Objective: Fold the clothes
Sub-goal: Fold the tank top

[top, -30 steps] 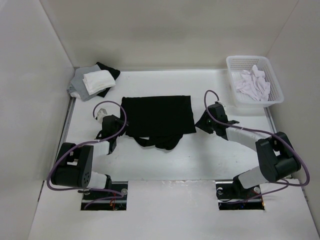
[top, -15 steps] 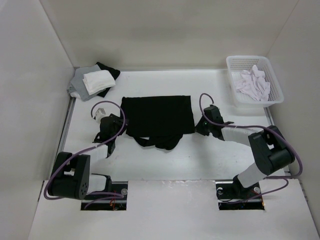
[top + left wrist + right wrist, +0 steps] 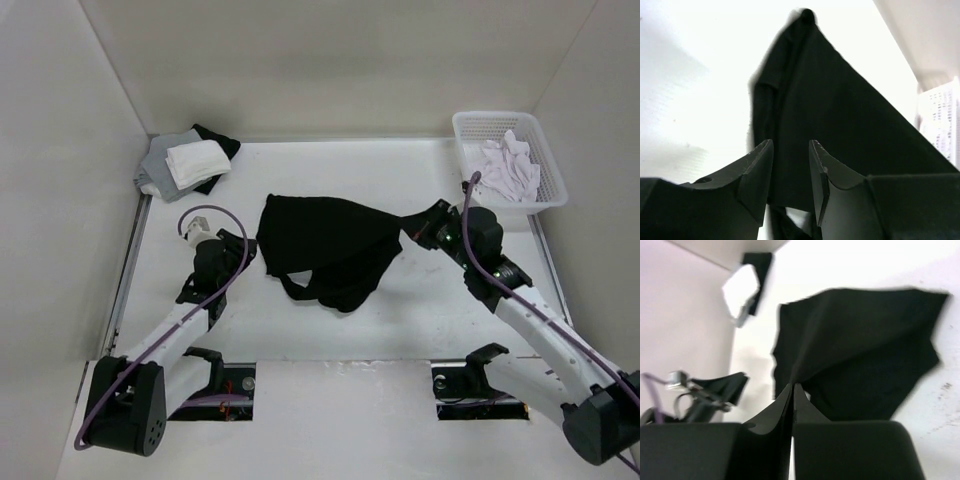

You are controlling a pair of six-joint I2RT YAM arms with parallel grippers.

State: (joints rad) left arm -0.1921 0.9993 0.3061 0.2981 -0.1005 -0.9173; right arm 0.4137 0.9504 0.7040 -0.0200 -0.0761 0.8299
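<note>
The clothes [image 3: 325, 240], one plain black top, lie mid-table with the right side pulled up into a peak. My right gripper [image 3: 412, 226] is shut on that right edge. In the right wrist view the fabric [image 3: 860, 350] gathers to a point at the closed right gripper [image 3: 792, 386]. My left gripper [image 3: 238, 256] hovers just off the garment's left edge. In the left wrist view the left gripper [image 3: 790, 144] is open, and the black cloth [image 3: 830, 115] lies beyond the tips with nothing gripped. Straps trail at the garment's near edge.
A white plastic basket [image 3: 495, 116] holding a white cloth bundle [image 3: 505, 165] stands at the back right. A grey, white and black cloth pile [image 3: 185, 165] sits at the back left corner. White walls close in the table on three sides.
The right gripper closed on the top's right edge and lifted it up, rumpling the flat cloth. The left gripper opened wider and pulled back from the left edge.
</note>
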